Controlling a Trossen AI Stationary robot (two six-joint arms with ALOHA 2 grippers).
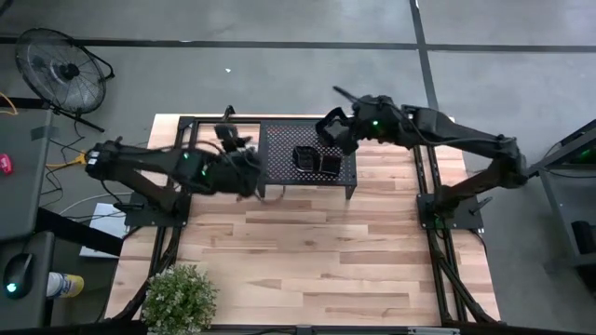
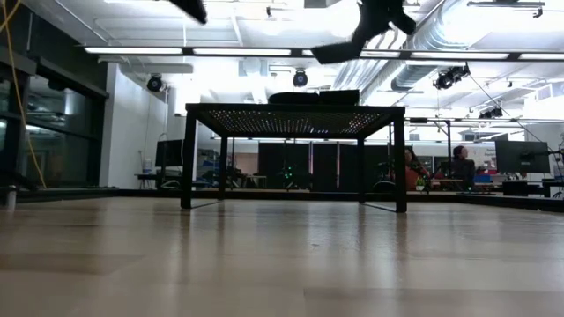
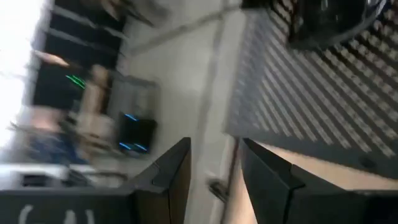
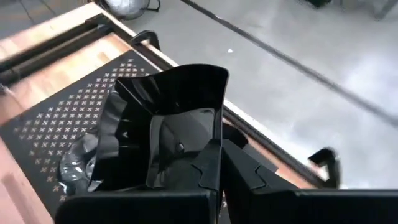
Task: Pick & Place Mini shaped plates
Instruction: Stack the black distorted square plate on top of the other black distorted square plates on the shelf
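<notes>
My right gripper (image 1: 331, 132) hovers above the far right part of the black perforated rack (image 1: 279, 140), shut on a glossy black square mini plate (image 4: 180, 106). A wavy-rimmed black dish (image 4: 106, 140) shows just behind that plate; whether it is held too, I cannot tell. Two more black dishes (image 1: 315, 161) rest on the rack's top, and in the low view they show as a low dark stack (image 2: 315, 96). My left gripper (image 3: 214, 168) is open and empty, at the rack's left edge (image 1: 251, 175). Another dish (image 3: 329, 22) lies on the rack beyond it. My right gripper pinches the square plate by one side rim (image 4: 219, 140) between its two fingers (image 4: 208, 165). The plate stands on edge, lifted clear above the rack, its hollow face turned toward the wrist camera.
The rack stands on thin legs (image 2: 188, 158) at the far middle of the wooden table (image 1: 307, 251). A potted plant (image 1: 179, 298) sits at the near left corner. The arms' bases (image 1: 447, 209) flank the table. People sit in the room behind (image 2: 458, 163).
</notes>
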